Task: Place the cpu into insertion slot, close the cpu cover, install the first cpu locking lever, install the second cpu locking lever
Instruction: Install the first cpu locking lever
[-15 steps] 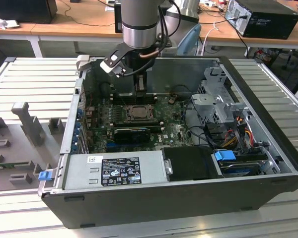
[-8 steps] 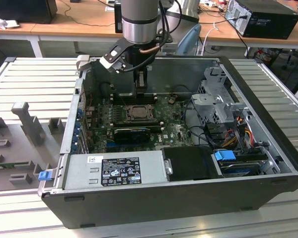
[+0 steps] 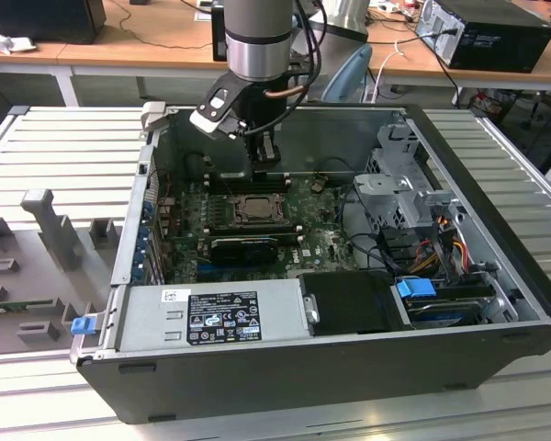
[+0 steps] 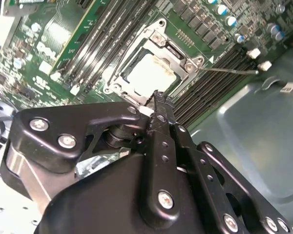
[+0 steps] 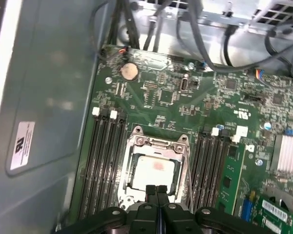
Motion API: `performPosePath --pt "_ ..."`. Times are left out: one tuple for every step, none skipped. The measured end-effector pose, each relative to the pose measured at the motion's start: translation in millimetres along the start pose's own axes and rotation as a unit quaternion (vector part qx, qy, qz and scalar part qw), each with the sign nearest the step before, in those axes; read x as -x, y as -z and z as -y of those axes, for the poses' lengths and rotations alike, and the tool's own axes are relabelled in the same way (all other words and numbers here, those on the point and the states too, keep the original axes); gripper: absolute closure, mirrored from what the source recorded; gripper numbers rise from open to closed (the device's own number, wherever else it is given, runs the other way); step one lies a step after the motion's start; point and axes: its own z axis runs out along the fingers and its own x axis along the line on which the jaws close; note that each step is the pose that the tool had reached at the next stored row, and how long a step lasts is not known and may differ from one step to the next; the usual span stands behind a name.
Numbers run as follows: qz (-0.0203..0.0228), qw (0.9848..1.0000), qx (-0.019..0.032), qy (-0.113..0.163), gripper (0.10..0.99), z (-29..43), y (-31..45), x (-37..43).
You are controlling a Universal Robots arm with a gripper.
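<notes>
Gripper (image 5: 157, 191) fingertips pressed together on nothing, parked in the air above the cpu cover (image 5: 156, 145)

Progress check: the cpu (image 5: 154, 171) is seated in the insertion slot (image 5: 131, 170), mid-board between the two banks of memory slots (image 5: 105, 161). The cover lies flat over it with the chip showing through the window, so I'd call steps one and two done. The levers look like what's left. In the second wrist view one thin lever (image 4: 229, 70) pokes out sideways from the cover's corner, not hooked as far as I can tell. Can't make out the other one. Otherwise the open case (image 3: 349, 377) holds the motherboard (image 5: 195, 97), a graphics card (image 3: 243, 248) and the power supply (image 3: 211, 317) along its near wall.
</notes>
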Motion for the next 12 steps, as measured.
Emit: performPosePath --pt "-0.0002 1.0 -0.0002 0.005 0.98 0.0 -0.2 0.0" --pt "-0.0005 1.0 -0.0004 0.009 0.98 0.0 -0.4 0.0" --pt "-0.0012 0.9997 -0.0008 0.025 0.98 0.0 -0.5 0.0" --pt "-0.0017 0.9994 -0.0009 0.036 0.98 0.0 -0.6 0.0" --pt "-0.002 0.9991 -0.0009 0.041 0.98 0.0 -0.6 0.0" --pt "-0.0024 0.9987 -0.0011 0.051 0.98 0.0 -0.6 0.0" --pt "-0.0026 0.9984 -0.0012 0.056 0.98 0.0 -0.6 0.0" --pt "-0.0029 0.9981 -0.0013 0.062 0.98 0.0 -0.6 0.0" --pt "-0.0033 0.9973 -0.0015 0.074 0.98 0.0 -0.6 0.0" --pt "-0.0038 0.9965 -0.0017 0.083 0.98 0.0 -0.6 0.0" --pt "-0.0044 0.9952 -0.0019 0.098 0.98 0.0 -0.6 0.0" --pt "-0.0047 0.9944 -0.002 0.105 0.98 0.0 -0.6 0.0"
